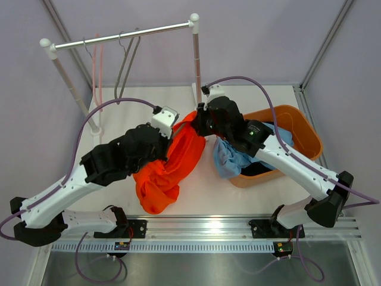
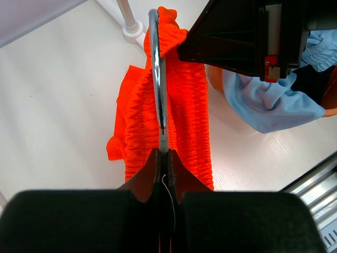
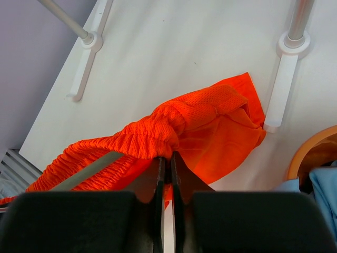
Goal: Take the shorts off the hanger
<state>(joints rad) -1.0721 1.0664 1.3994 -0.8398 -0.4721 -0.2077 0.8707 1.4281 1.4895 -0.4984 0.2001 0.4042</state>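
The bright orange shorts hang between my two grippers over the table, still threaded on a metal hanger. My left gripper is shut on the hanger's wire, with the gathered waistband on both sides of it. My right gripper is shut on the bunched waistband, and the hanger's bar shows under the fabric. The light blue shorts drape over the rim of an orange basket. The dark navy shorts lie inside it.
The clothes rack's rail spans the back, with an empty pink hanger and a grey hanger on it. Its white feet stand on the table just beyond the shorts. The metal rail runs along the near edge.
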